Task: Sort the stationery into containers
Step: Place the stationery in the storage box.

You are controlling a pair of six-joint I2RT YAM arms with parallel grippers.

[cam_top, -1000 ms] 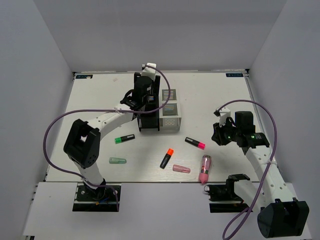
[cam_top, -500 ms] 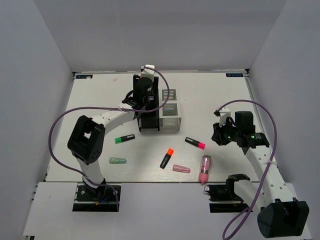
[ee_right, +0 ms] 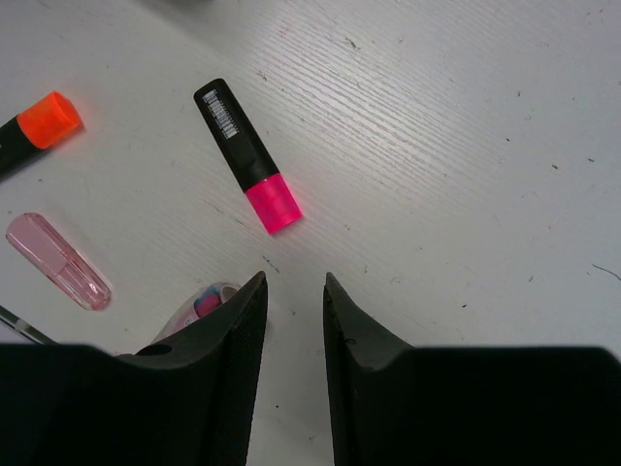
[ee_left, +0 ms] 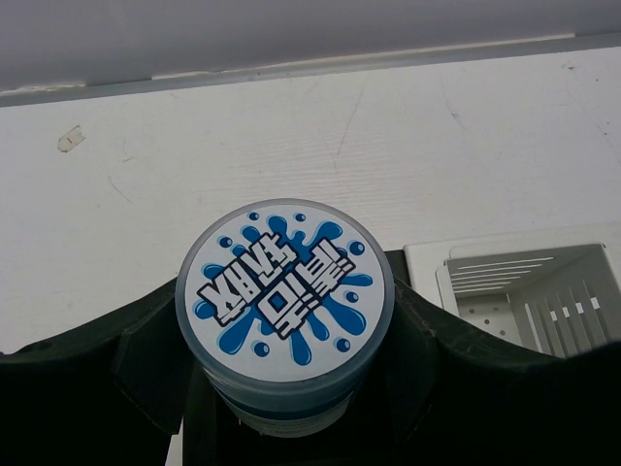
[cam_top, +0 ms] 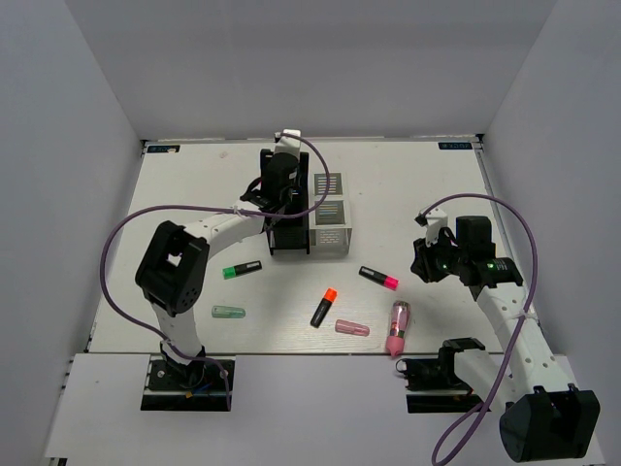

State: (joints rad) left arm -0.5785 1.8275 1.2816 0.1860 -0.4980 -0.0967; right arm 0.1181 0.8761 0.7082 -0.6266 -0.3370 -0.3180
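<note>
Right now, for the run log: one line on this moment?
left tool: shut on blue-white round tub, over black slotted box | right tool: open, empty, near pink-capped black highlighter

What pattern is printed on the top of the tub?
The tub shows blue splashes with white lettering on white, clearest in the left wrist view.

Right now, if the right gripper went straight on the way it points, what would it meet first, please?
Most likely the pink-capped highlighter, whose cap lies just ahead of the right gripper, slightly left; depth is unclear, so the table might come first.
</note>
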